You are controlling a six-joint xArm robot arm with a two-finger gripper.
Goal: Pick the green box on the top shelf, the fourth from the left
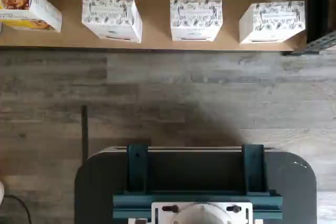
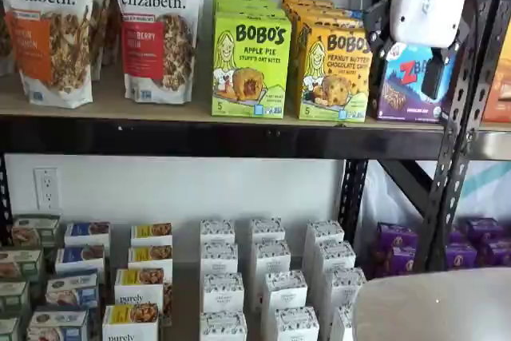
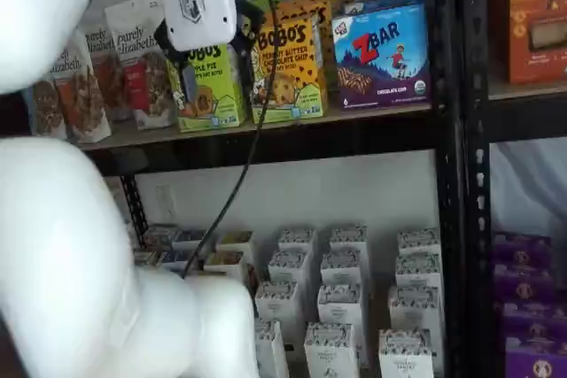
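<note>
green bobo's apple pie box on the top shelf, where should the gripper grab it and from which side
Probably from the front, fingers closing across the narrow side walls of the green box. It stands upright at the front edge of the top shelf, with a gap toward the granola bag and a tighter one beside the yellow Bobo's box.
</note>
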